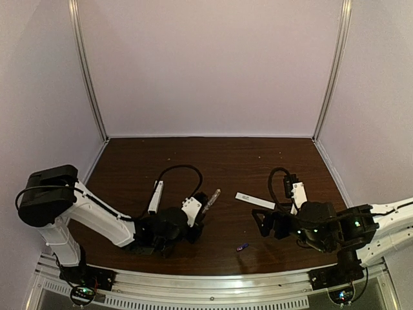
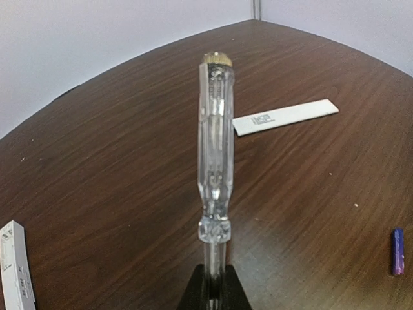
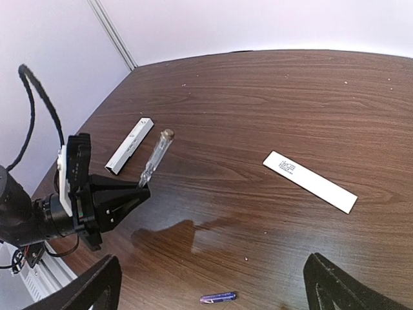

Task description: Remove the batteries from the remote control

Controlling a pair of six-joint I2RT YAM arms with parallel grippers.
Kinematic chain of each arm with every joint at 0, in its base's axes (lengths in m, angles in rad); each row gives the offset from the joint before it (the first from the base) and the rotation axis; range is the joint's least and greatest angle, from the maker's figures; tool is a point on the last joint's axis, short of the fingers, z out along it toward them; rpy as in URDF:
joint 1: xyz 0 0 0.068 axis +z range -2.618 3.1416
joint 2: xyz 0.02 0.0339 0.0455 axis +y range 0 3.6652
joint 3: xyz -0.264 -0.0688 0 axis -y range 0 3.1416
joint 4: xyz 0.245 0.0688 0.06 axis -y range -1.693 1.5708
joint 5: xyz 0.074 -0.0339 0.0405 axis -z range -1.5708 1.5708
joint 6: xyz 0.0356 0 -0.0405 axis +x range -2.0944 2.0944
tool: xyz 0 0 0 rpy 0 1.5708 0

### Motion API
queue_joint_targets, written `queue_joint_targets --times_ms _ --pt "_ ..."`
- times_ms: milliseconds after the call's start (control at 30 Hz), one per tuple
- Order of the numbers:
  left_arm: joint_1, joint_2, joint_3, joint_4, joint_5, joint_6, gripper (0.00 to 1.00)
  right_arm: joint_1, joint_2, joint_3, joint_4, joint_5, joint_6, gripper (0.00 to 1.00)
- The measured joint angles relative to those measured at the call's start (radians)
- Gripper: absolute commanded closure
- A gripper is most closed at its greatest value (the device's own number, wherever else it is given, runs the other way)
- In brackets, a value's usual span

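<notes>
The white remote control (image 1: 155,197) lies left of centre, also visible in the right wrist view (image 3: 130,145) and at the left wrist view's edge (image 2: 14,271). Its flat back cover (image 1: 255,201) (image 2: 285,117) (image 3: 310,181) lies apart to the right. One purple-blue battery (image 1: 242,247) (image 3: 217,298) (image 2: 398,251) rests on the table. My left gripper (image 1: 197,223) (image 2: 213,274) is shut on the shaft of a clear-handled screwdriver (image 2: 215,148) (image 1: 211,200). My right gripper (image 1: 266,225) (image 3: 211,290) is open wide and empty, with the battery on the table between its fingers (image 3: 90,290).
The dark wooden table (image 1: 226,161) is enclosed by pale walls at the back and sides, with metal posts (image 1: 87,71) in the corners. A cable (image 1: 181,169) loops over the left arm. An aluminium rail (image 1: 206,287) runs along the near edge.
</notes>
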Motion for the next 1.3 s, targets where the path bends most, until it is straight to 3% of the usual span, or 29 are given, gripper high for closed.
queue_joint_targets --times_ms 400,800,1300 --pt "0.131 0.119 0.175 -0.179 0.039 -0.257 1.00 0.000 0.064 -0.002 -0.014 0.023 0.023 0.00" --pt "0.150 0.231 0.249 -0.271 0.012 -0.441 1.00 0.000 0.084 -0.002 -0.013 0.023 0.026 0.00" --pt "0.150 0.231 0.217 -0.213 -0.004 -0.514 0.85 0.000 0.047 -0.034 0.002 0.023 0.037 0.00"
